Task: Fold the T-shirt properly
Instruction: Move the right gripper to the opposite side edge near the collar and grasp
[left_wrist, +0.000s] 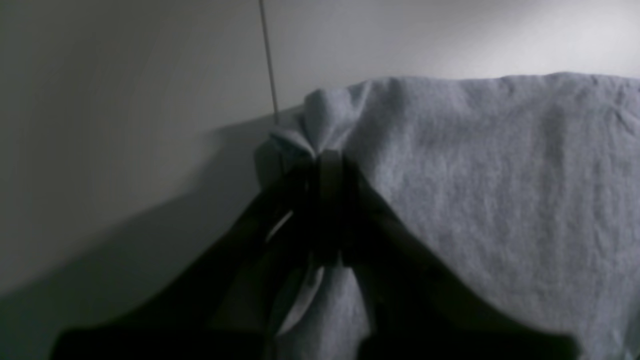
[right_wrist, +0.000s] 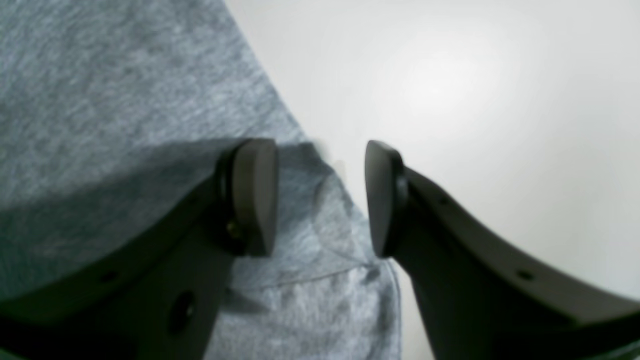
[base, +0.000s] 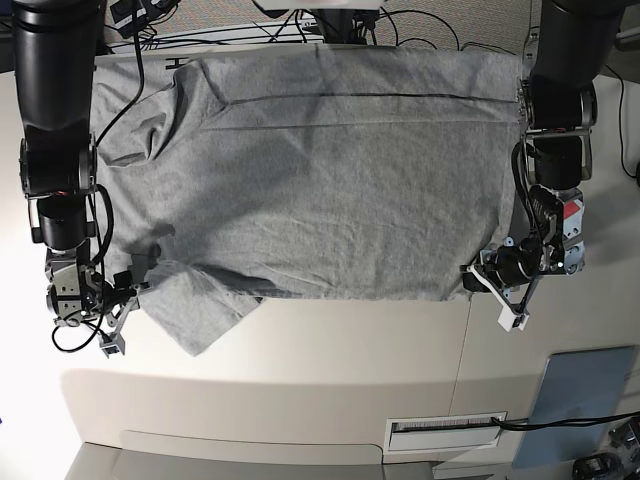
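The heather-grey T-shirt (base: 320, 180) lies spread over the white table (base: 330, 350), with a sleeve sticking out at the front left. A small dark print like an H shows near its back left edge. My left gripper (base: 472, 277), on the right of the base view, is shut on the shirt's front right corner. In the left wrist view the jaws (left_wrist: 327, 160) pinch a bunch of the grey cloth (left_wrist: 500, 175). My right gripper (base: 135, 288) is at the sleeve's edge. In the right wrist view it (right_wrist: 320, 197) is open, and the hem of the cloth (right_wrist: 100, 100) lies between its fingers (right_wrist: 255, 195).
A flat blue-grey pad (base: 585, 390) lies at the front right corner of the table. A slotted vent (base: 445, 428) sits in the front edge. Cables (base: 420, 20) run behind the shirt. A seam (left_wrist: 267, 60) runs across the table.
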